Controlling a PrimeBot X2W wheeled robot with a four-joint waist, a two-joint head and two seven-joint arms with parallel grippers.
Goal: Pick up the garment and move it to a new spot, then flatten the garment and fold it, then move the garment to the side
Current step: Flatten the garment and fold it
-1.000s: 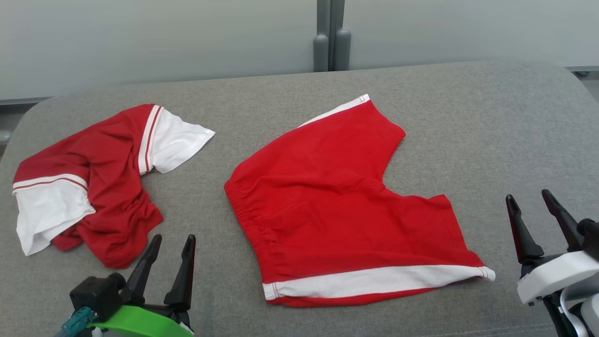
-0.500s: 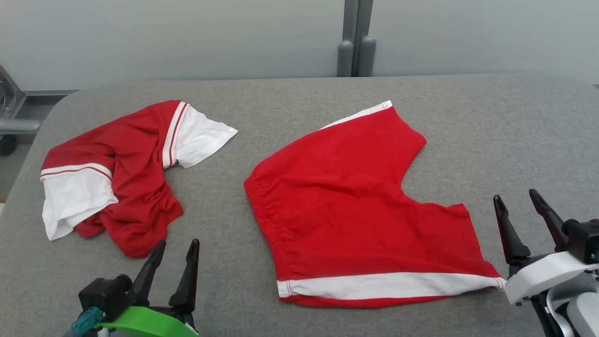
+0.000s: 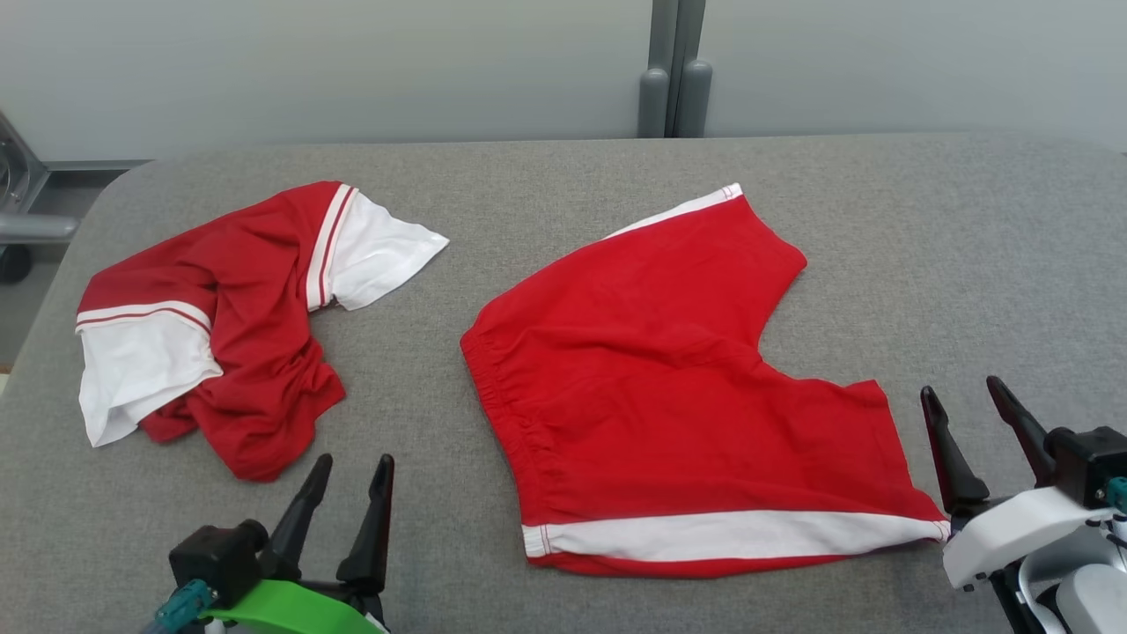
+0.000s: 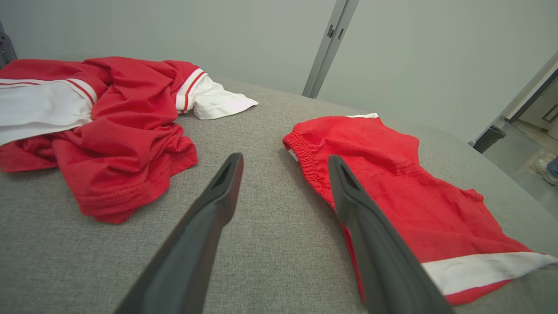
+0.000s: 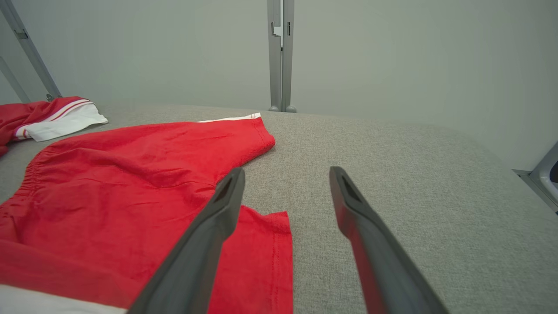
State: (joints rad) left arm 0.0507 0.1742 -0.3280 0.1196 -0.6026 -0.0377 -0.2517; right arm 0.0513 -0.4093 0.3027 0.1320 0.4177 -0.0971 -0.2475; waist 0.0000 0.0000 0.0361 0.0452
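The red, white-trimmed fabric shorts [image 3: 669,379] lie spread flat between my two pincers. My left pincer [image 3: 354,460] stands open and empty, left of the waistband. My right pincer [image 3: 960,386] stands open and empty, just beside the near hem corner. A crumpled red-and-white shirt [image 3: 246,352] lies just ahead of my left pincer on the grey fabric-covered table [image 3: 528,176].

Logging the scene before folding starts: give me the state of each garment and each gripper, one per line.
Red shorts: spread flat on the grey table, unfolded.
Red-and-white shirt: crumpled in a heap, not held.
Left gripper: open, empty.
Right gripper: open, empty, near the shorts' hem corner.
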